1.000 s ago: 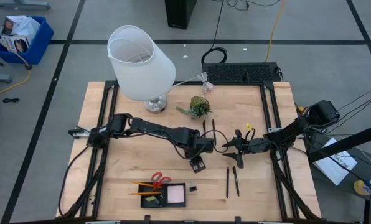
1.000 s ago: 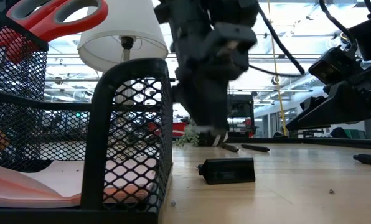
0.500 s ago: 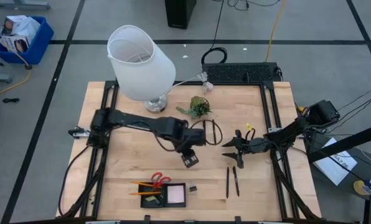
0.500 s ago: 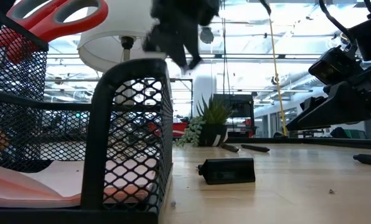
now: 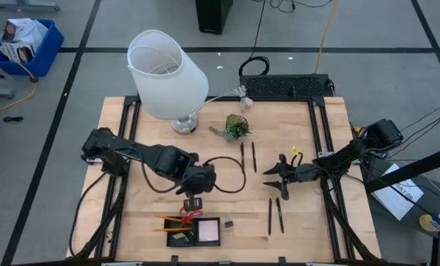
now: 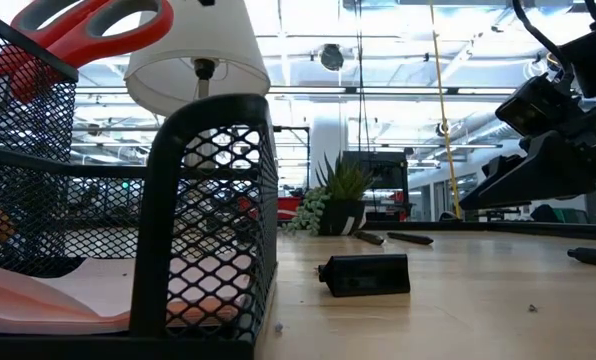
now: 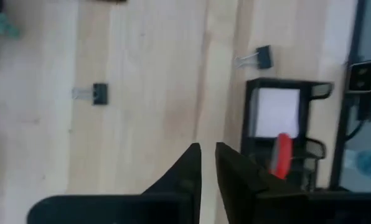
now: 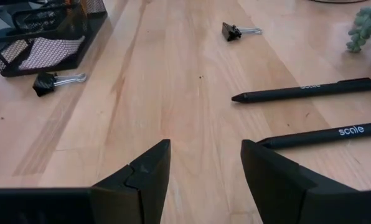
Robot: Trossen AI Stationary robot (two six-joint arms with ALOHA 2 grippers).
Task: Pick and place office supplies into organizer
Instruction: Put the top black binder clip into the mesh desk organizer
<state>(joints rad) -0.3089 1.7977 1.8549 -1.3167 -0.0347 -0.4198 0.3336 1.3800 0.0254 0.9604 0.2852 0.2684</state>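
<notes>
Organizer [image 5: 194, 233]: a low black wire-mesh tray at the near table edge, holding a pink sticky-note pad [image 5: 209, 231], red-handled scissors [image 5: 189, 215] and orange pencils [image 5: 168, 219], with a small yellow-green piece [image 5: 180, 238] in a side compartment. One black binder clip [image 5: 229, 223] lies on the wood just beside the tray, at about 3 o'clock from it; two black pens [image 5: 275, 215] lie close together at that side, two more [image 5: 248, 156] near the plant sprig [image 5: 235, 127]. Left gripper [image 5: 193, 205] hangs over bare wood beyond the tray's far edge, scissors just at its 6 o'clock; its fingers [image 7: 192, 163] are nearly together with nothing visible between them. Half a second ago it stood nearer table centre, to the right from here. Right gripper [image 5: 281, 179] waits at the table's right, jaws spread wide and empty, unchanged.
</notes>
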